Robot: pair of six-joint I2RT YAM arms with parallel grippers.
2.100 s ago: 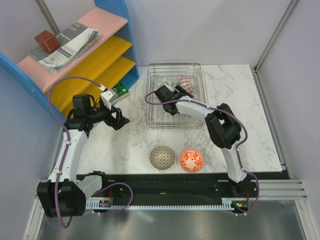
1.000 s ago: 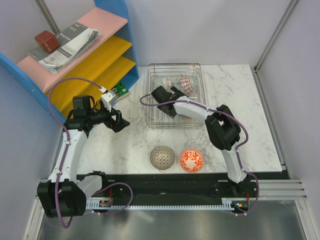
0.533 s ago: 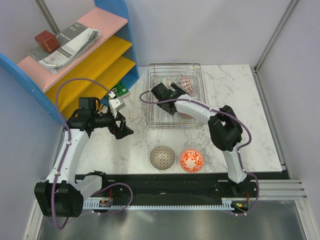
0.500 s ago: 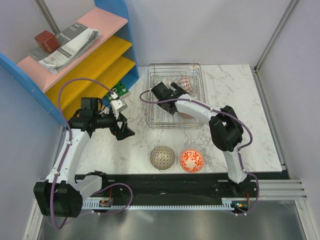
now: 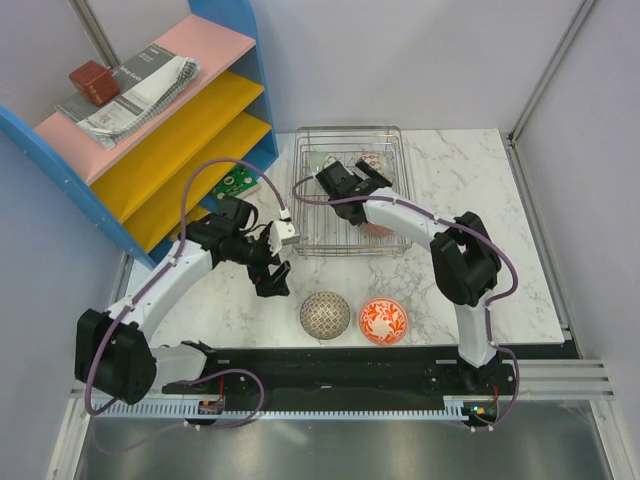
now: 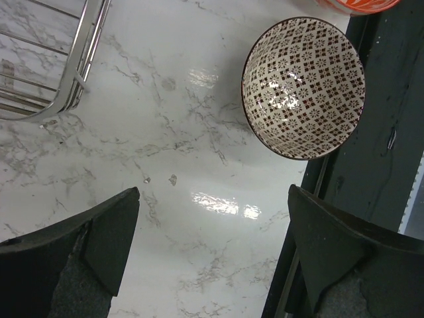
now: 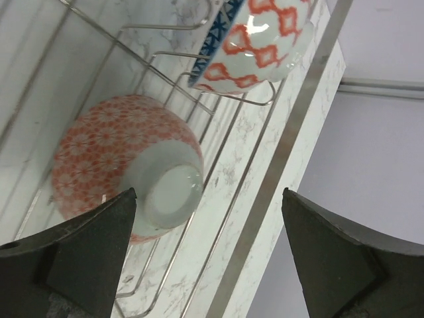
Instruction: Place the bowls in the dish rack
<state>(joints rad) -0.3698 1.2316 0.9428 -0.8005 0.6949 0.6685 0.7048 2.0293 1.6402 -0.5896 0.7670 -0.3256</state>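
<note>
Left tool [image 6: 212, 225], fingers apart and empty, hovers near the beige-grey patterned ceramic bowl [image 6: 303, 87] upright on the white marble surface [image 6: 199, 152]; best to drop one finger inside its rim, then pinch. Right tool [image 7: 212, 245], likewise apart, hangs over the silver wire dish rack [image 5: 350, 128].

Fingers [image 6: 99, 238] spread wide on left gripper [image 5: 273, 282] and right gripper [image 5: 366, 180].

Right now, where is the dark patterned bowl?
The dark patterned bowl sits on the table near its front edge in the top view, just left of the red-orange bowl.
</note>
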